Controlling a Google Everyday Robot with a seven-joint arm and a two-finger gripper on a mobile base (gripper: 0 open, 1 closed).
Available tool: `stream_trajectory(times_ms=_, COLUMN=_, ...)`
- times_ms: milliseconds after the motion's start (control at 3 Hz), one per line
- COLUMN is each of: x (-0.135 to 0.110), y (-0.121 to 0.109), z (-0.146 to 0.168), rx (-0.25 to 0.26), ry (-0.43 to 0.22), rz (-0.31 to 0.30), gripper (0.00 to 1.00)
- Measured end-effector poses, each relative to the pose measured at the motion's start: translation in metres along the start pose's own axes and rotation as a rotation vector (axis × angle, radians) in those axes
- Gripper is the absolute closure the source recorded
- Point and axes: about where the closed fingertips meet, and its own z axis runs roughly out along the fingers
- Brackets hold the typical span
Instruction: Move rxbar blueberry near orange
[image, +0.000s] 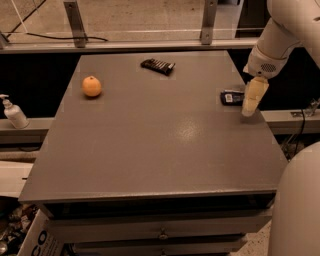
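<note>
Gray counter (160, 145) fills most of the frame, seen from above and in front. Rxbar (231, 97) lies flat at the right edge of the counter, mid-right of frame: dark blue wrapper w/ a small white label patch, long side running left-right. Gripper (248, 111) hangs right there, cream-colored, pointing down and a bit left, tip low over the counter just right of the rxbar; its body overlaps the bar's right end in the picture, so can't tell if they touch. Can't tell whether the gripper is spread or closed, and it isn't seen holding anything. White arm (282, 35) comes down to it from the upper right corner. Orange (92, 86) sits at the upper left of the counter near the left edge, well apart from the rxbar, w/ most of the counter's width between them. Black bar (157, 66) lies near the far edge, upper center, angled slightly, apart from both orange and rxbar. Off the counter, far left of frame, a white pump bottle (14, 114) stands upright on a lower ledge. Drawer fronts w/ knobs (162, 234) show under the counter's front edge, bottom center. A rounded white part of the robot (300, 205) fills the lower right corner.
</note>
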Motion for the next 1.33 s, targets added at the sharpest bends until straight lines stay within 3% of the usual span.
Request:
stream_trajectory(times_ms=667, x=0.004, y=-0.002, z=0.01, rx=-0.014, ry=0.008, rz=0.007, gripper=0.0)
stream_trajectory(times_ms=1333, x=0.007, y=-0.001, z=0.018, rx=-0.031, ry=0.012, rz=0.016, gripper=0.4)
